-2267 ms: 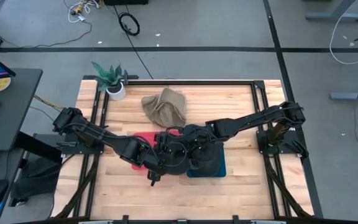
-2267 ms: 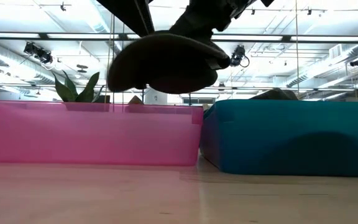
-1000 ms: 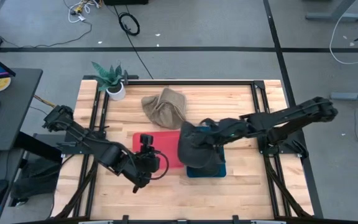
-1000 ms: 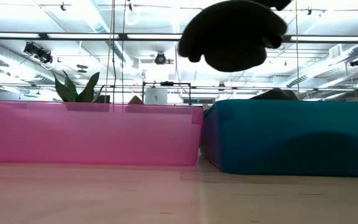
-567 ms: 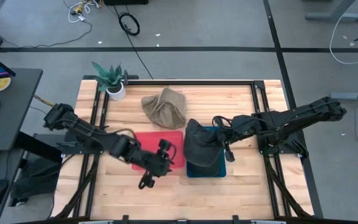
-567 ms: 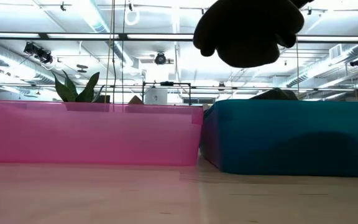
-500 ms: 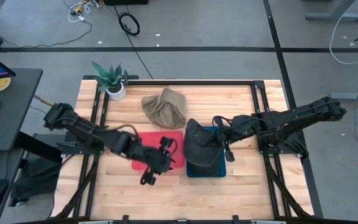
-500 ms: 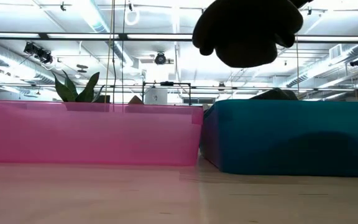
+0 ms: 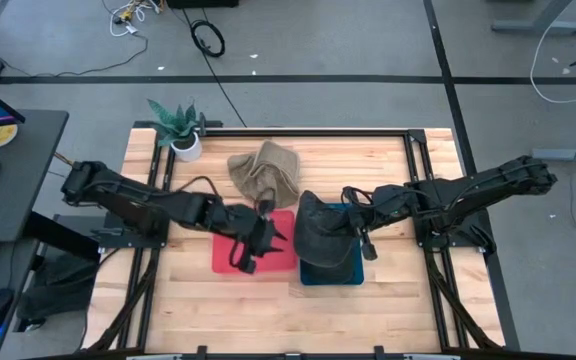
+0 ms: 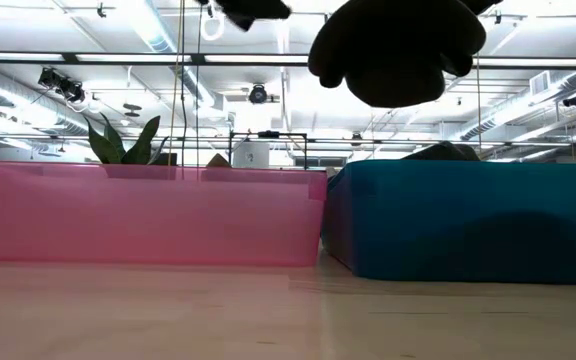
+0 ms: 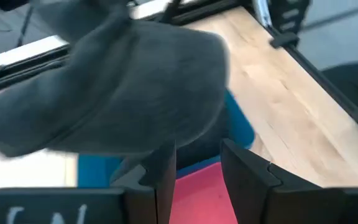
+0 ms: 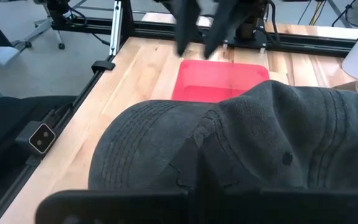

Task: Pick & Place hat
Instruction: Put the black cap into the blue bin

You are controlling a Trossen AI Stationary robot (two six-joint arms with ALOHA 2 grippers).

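Item: dark grey fabric cap (image 9: 323, 232), hanging above the blue plastic bin (image 9: 356, 274) in the right gripper (image 9: 361, 226), jaws pinched shut on its cloth; best lowered inside the bin before release; left gripper (image 9: 251, 240), jaws parted and empty, hovers beside the bin.

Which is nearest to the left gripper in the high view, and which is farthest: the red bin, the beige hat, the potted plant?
From the left gripper:
1. The red bin, directly under the gripper, left of the blue bin.
2. The beige hat, behind the red bin, mid-table.
3. The potted plant, at the far left corner of the table.
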